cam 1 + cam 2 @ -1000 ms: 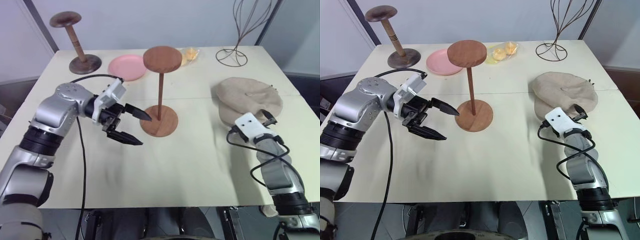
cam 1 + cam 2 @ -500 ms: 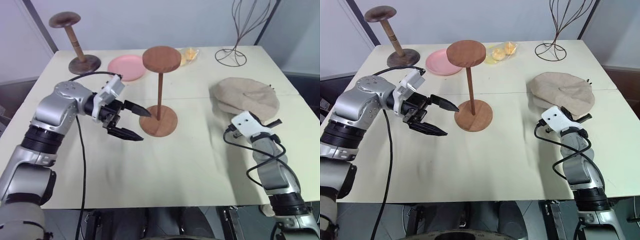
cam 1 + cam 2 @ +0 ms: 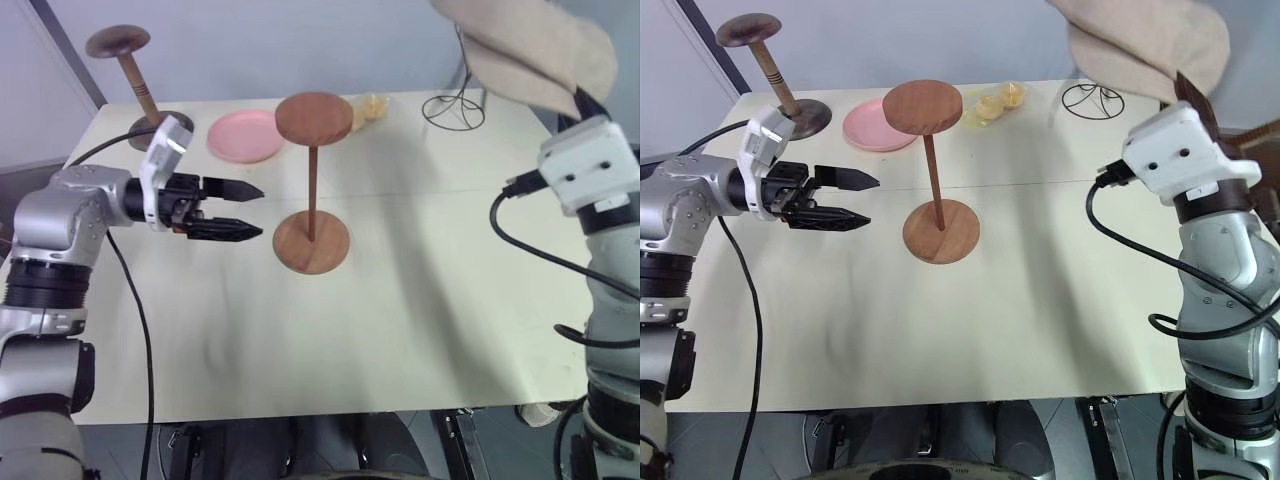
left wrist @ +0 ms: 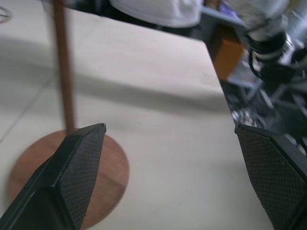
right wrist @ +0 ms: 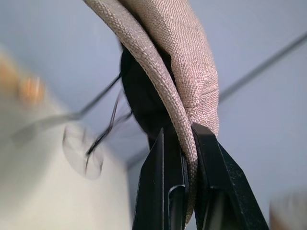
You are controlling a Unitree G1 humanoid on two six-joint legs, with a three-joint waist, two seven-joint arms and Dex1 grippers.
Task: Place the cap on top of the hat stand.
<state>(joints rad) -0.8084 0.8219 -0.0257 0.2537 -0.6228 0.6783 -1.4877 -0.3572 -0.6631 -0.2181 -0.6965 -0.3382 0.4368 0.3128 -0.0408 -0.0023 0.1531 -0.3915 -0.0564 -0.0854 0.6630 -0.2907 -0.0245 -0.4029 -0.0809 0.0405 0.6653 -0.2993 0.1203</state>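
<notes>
The worktop point(image 3: 420, 300) is wide and mostly bare in its near half, so there is plenty of room between the two arms; the clutter sits along the far edge. The cap point(image 3: 530, 45) hangs high over the worktop's right side, above the right gripper point(image 5: 184, 143), whose fingers are pinched tight on the fabric at the cap's rim, the crown drooping to one side.

The hat stand point(image 3: 312, 185) stands upright near the middle, well apart from the cap. The step in hand looks like the carry: the cap should travel leftward above the level of the top disc, then come down with its hollow centred over the disc, so the droop does not catch the edge and tip the thin stem.

The left gripper point(image 3: 240, 210) is drawing back to the left, away from the stem, fingers spread wide and empty.

At the far edge, the pink plate point(image 3: 246, 135), dark stand point(image 3: 135, 85) and wire stand point(image 3: 452, 108) lie clear of that path.
</notes>
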